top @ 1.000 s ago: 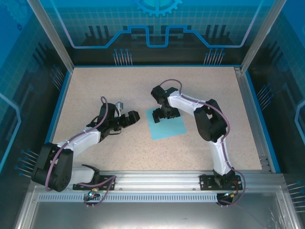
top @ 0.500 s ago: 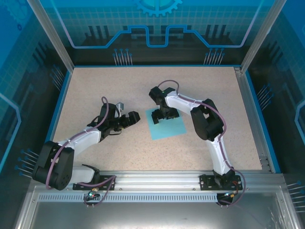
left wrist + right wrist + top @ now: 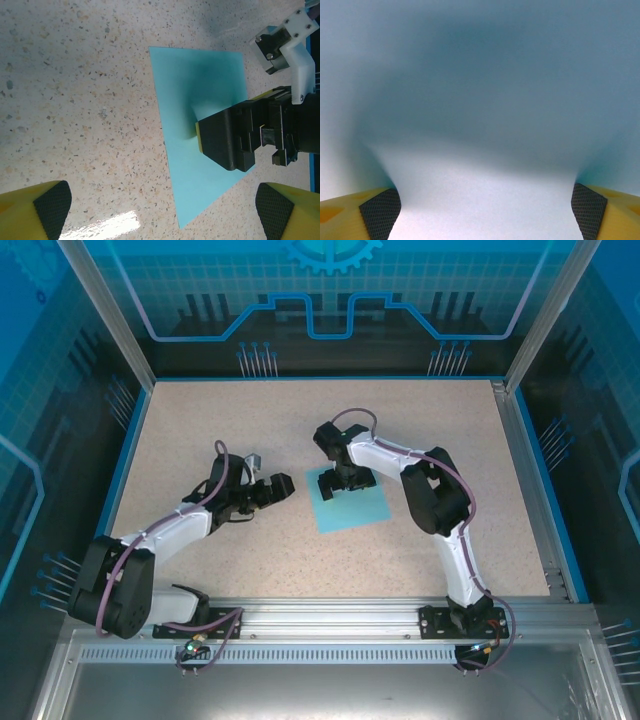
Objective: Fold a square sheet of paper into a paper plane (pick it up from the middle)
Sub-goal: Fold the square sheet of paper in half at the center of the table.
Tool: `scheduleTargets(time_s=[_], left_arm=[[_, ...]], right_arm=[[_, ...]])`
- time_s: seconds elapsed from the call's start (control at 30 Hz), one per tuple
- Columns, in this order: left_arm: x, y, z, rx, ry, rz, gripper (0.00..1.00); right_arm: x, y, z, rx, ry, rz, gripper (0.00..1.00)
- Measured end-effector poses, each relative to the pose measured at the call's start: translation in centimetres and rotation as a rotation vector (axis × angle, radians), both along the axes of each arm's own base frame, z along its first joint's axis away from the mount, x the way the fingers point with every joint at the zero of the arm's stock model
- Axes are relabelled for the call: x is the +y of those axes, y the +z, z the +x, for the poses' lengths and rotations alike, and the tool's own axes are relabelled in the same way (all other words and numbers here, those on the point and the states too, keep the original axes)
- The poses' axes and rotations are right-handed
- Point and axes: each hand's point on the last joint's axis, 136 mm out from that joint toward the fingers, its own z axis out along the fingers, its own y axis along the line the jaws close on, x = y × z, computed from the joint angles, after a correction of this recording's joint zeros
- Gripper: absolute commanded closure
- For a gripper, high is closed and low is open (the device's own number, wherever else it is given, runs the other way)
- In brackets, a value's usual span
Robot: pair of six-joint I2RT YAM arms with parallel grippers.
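Observation:
The square sheet of paper lies flat on the table, light blue and plain. My right gripper points straight down on the middle of its far half. In the right wrist view the sheet is close under the camera. The right gripper stands open there, its pads wide apart with paper between them. My left gripper hovers open just left of the sheet, holding nothing. In the left wrist view the sheet lies ahead of the open left gripper, with one black right finger set on it.
The speckled beige table has blue walls on three sides. An aluminium rail carrying both arm bases runs along the near edge. Free tabletop lies all round the sheet.
The right arm's elbow has drawn slightly to the left while its gripper stays on the sheet. The left gripper has barely moved.

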Motion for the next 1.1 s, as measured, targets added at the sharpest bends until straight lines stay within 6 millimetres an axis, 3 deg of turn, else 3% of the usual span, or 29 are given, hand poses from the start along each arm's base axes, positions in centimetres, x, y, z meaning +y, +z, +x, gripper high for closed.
scheduleTargets(time_s=[0.23, 1.1], left_arm=[[0.0, 0.9, -0.2, -0.02, -0.045, 0.041, 0.01], [-0.2, -0.1, -0.6, 0.009, -0.084, 0.06, 0.01]], right_arm=[[0.0, 0.0, 0.0, -0.003, 0.0, 0.002, 0.06], [0.2, 0.1, 0.0, 0.001, -0.01, 0.01, 0.16]])
